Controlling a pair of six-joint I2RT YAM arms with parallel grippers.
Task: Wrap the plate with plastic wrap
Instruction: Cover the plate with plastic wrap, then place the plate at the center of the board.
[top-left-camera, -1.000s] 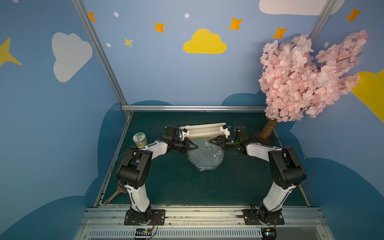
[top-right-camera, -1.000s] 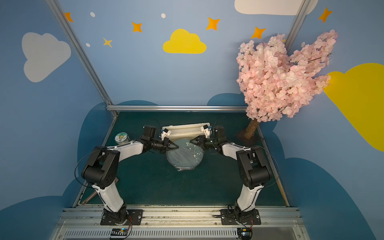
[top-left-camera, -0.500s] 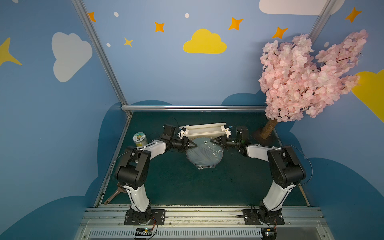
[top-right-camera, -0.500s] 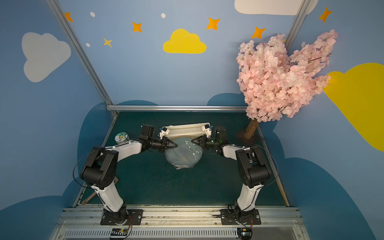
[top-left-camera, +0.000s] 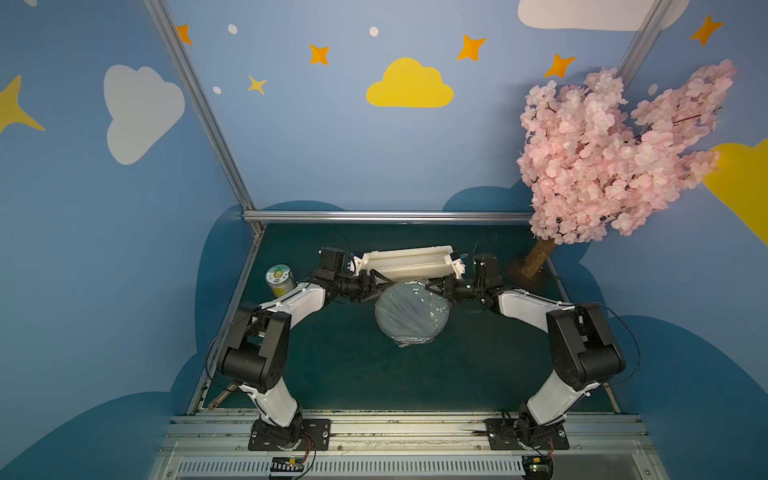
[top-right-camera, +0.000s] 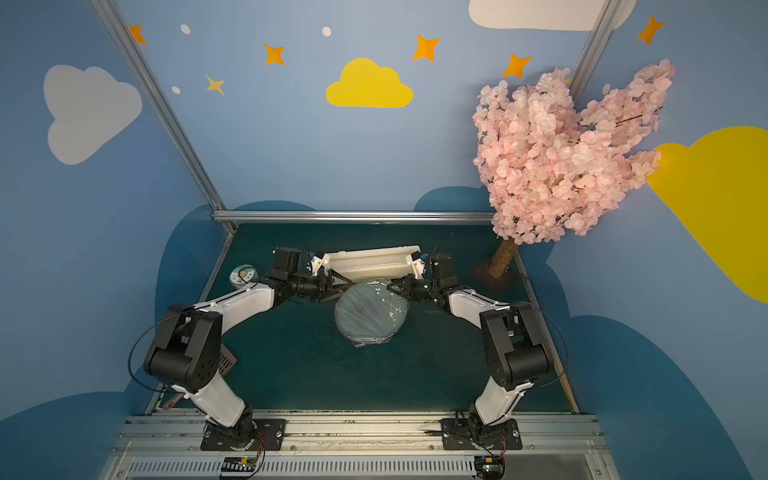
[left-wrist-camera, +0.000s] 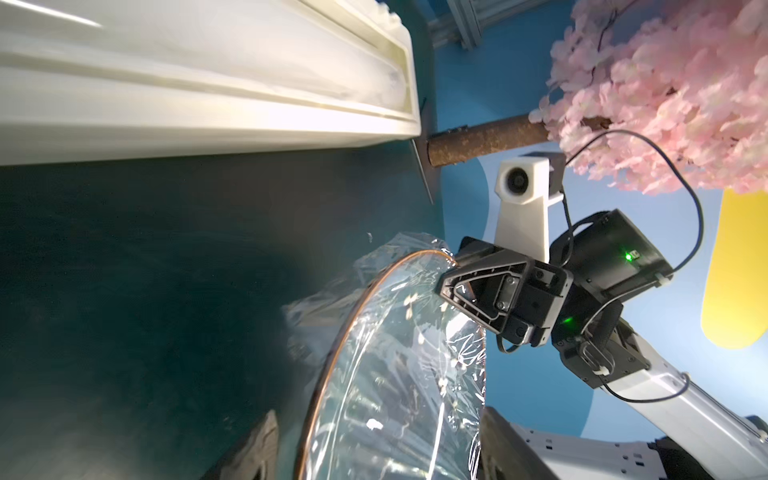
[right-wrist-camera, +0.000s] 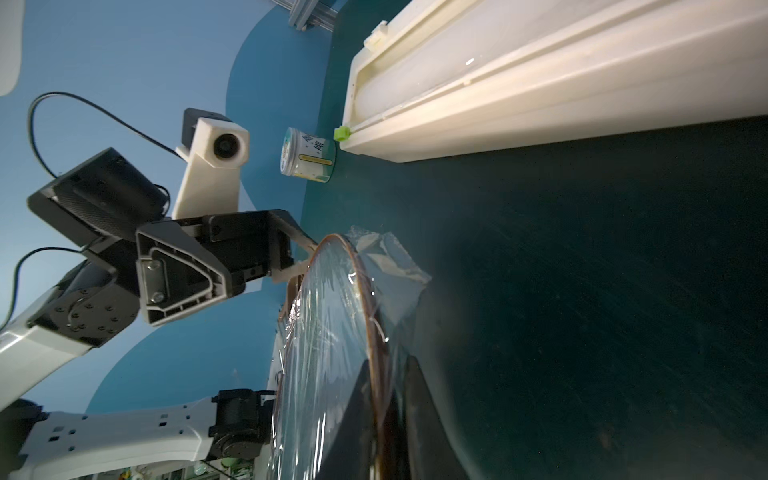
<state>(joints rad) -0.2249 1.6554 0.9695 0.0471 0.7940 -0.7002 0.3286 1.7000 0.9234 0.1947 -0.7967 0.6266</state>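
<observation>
Carefully, the round grey-blue blossom-patterned plate (top-left-camera: 411, 311), covered by the crinkled transparent plastic wrap (left-wrist-camera: 316, 307), should be held steady while loose film is tucked under. Its right far rim is pinched by the right gripper (top-left-camera: 432, 289); its left far rim is straddled by the wide-spread left gripper (top-left-camera: 380, 286), just in front of the long cream dispenser box (top-left-camera: 405, 262).

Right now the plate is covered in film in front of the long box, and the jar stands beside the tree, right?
No: the jar stands beside the left arm, far from the tree, as both top views show. Film does cover the plate in front of the long box.
</observation>
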